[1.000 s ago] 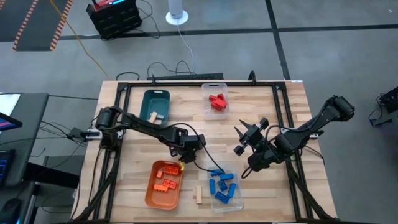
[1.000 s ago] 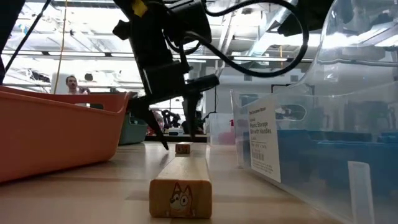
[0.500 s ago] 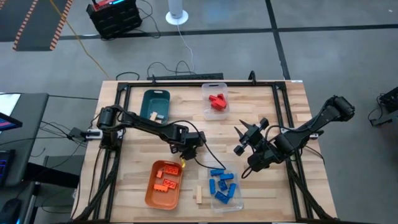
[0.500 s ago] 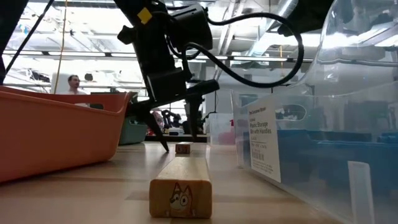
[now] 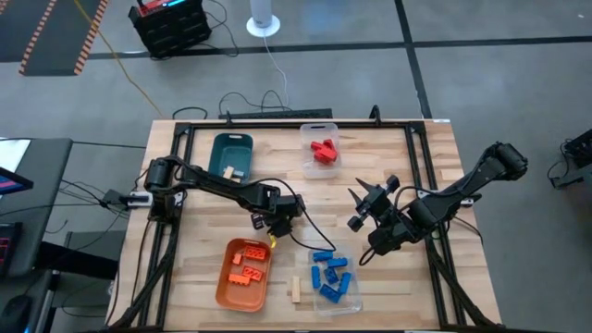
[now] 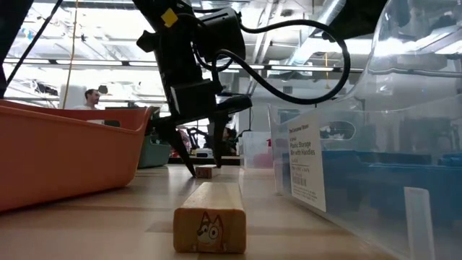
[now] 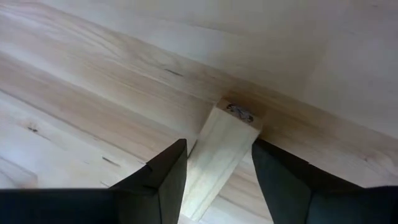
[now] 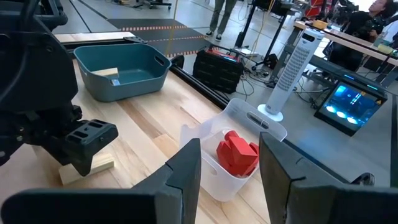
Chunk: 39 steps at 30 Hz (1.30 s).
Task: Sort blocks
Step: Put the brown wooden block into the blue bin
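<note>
My left gripper (image 5: 265,222) is down at the table's middle, part open around a light-wood block (image 7: 221,158) that lies flat on the tabletop. The low view shows that block (image 6: 206,172) small between the two fingertips. My right gripper (image 5: 363,205) hangs open above the table's right half, touching nothing. A second wood block (image 5: 296,289) lies near the near edge. Orange blocks sit in the orange tray (image 5: 225,287), blue ones in a clear bin (image 5: 344,298), red ones in another clear bin (image 5: 310,166). My left gripper straddles the wood block at its two long sides (image 7: 199,174), one finger (image 7: 165,180) on each side. The fingers come from above, pointing down and lying across the block. The block stays flat on the table.
The teal tray (image 5: 219,148) at the far left holds a wood piece. The orange tray and the blue-block bin stand close on the near side of my left gripper. Bare tabletop lies between the two arms. Black frame rails run along both sides. A person shows far behind the table.
My left gripper's fingertips have drawn closer together around the wood block in the low view, and the block has slid slightly toward the table's left.
</note>
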{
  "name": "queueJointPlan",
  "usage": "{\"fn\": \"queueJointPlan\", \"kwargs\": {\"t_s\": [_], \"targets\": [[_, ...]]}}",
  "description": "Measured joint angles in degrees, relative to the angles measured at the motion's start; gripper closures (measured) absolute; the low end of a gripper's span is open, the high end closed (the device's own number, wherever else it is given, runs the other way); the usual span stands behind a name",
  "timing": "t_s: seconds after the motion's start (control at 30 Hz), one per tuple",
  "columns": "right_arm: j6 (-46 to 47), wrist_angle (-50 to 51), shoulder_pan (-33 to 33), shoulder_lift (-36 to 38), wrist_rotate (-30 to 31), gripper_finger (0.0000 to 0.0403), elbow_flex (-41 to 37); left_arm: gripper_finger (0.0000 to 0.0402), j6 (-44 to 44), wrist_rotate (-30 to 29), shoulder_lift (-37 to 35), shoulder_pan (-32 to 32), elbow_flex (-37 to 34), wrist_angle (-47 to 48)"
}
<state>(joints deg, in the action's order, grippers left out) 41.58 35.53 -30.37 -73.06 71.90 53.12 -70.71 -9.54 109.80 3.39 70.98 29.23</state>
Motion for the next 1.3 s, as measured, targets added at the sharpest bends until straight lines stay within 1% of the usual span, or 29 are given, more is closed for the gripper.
{"fn": "queueJointPlan", "kwargs": {"t_s": [0.2,0.4,0.53,0.87,1.0,1.1,1.2,1.3], "targets": [[-0.04,0.0,0.0,0.0,0.0,0.0267,0.0,0.0248,-0.65,0.05,0.0,-0.3,0.92,1.37],[-0.19,0.04,0.0,0.0,0.0,0.0267,0.0,0.0294,-1.21,-0.2,-0.06,0.16,0.98,3.49],[-0.22,0.04,0.0,0.0,0.02,0.0267,0.0,0.0319,-0.06,-0.7,-0.15,0.58,1.07,3.74],[-0.06,0.0,0.0,0.0,0.02,0.0267,0.0,0.0345,3.57,-1.54,0.02,1.97,5.25,7.75],[-0.04,0.0,0.0,0.0,0.01,0.0267,0.0,0.0346,6.44,-1.63,0.02,1.95,7.0,10.39],[-0.07,0.01,0.02,0.0,0.0,0.0267,0.0,0.0335,9.37,-1.07,0.02,1.93,8.11,11.69],[-0.04,0.0,0.0,0.0,0.0,0.0267,0.0,0.0311,11.22,0.77,0.02,1.58,8.41,12.4],[-0.04,-0.11,0.04,0.0,0.0,0.0267,0.0,0.0275,11.4,1.1,0.02,0.49,8.41,12.38]]}}
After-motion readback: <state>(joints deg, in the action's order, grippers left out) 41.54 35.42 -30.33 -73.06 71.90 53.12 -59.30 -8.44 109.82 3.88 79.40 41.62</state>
